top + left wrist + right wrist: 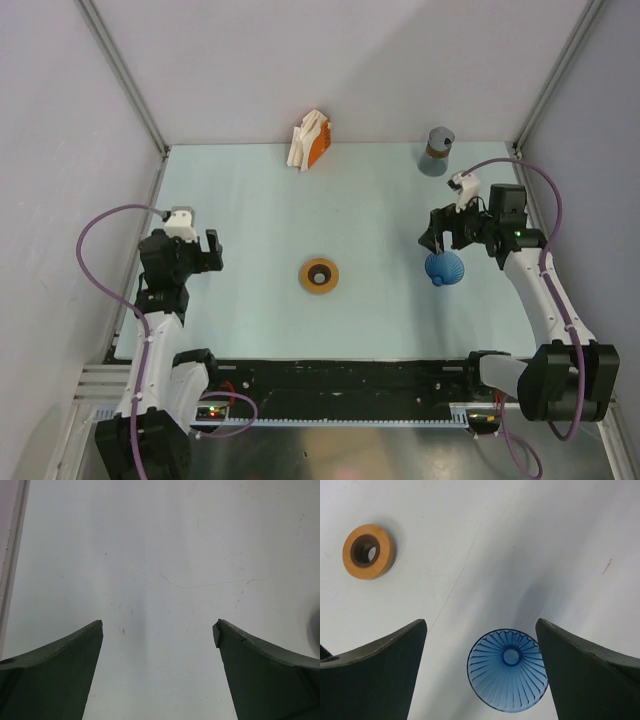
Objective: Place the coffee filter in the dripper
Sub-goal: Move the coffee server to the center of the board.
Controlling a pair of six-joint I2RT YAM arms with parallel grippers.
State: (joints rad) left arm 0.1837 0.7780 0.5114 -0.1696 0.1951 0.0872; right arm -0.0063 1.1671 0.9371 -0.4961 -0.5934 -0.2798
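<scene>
Right wrist view: right gripper (pixel 481 623) has its fingers spread wide and empty, held well above the table, clear of the blue dripper (pixel 507 670) below and beyond them. Left gripper (pixel 158 624) is likewise spread, holding nothing. Coffee filter stack (pixel 303 143) stands at the far edge, well apart. Judgement: centre the dripper between the jaws before closing, since the ribbed cone may slip.

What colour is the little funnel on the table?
Blue, with thin ribs fanning out from its middle. The right wrist view shows the dripper best.
</scene>
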